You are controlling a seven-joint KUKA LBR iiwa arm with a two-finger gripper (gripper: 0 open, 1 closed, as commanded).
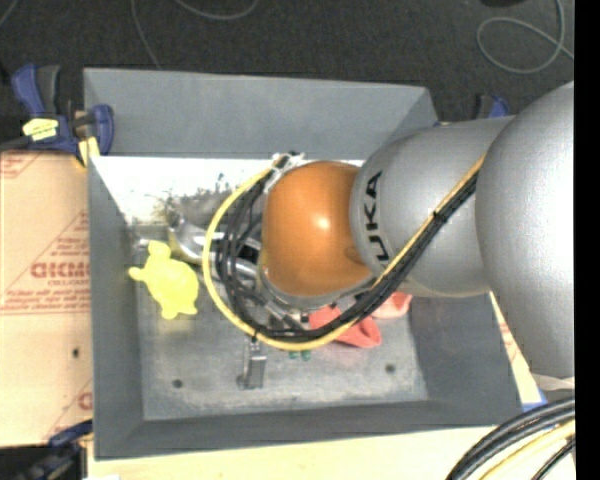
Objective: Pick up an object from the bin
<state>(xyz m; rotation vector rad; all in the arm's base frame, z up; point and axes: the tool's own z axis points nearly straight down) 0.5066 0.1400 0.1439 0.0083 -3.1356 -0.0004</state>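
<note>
Around the bin we see a dark, matt floor (310, 28) with thin pale cords looping across it. The grey metal bin (120, 368) has sloping walls and a flat, scuffed bottom with a few small dark dots. The silver arm (480, 218) reaches in from the right and bears the black letters "UKA" (370, 218), running up its side, with the start of the word out of sight. At its wrist sits a glossy orange cover (310, 228), ringed by yellow and black cables (215, 258). Below that cover a narrow grey piece of the gripper (252, 366) stands over bare bin floor, near the middle of the front half. We cannot tell whether it is spread or closed, and we see nothing in its grasp. Nearest to it, just to its right, is a small green bit (300, 353). Beyond that is a red soft thing (365, 330), half under the arm, with its long axis running roughly left to right. Well to the left lies a yellow rubbery figure (170, 283), apart from the gripper, with its long axis running roughly from the back of the bin to the front and a rounded knob at the back end. Behind it, by the back wall, lies a silvery metal thing (185, 236), partly hidden by the cables.
</note>
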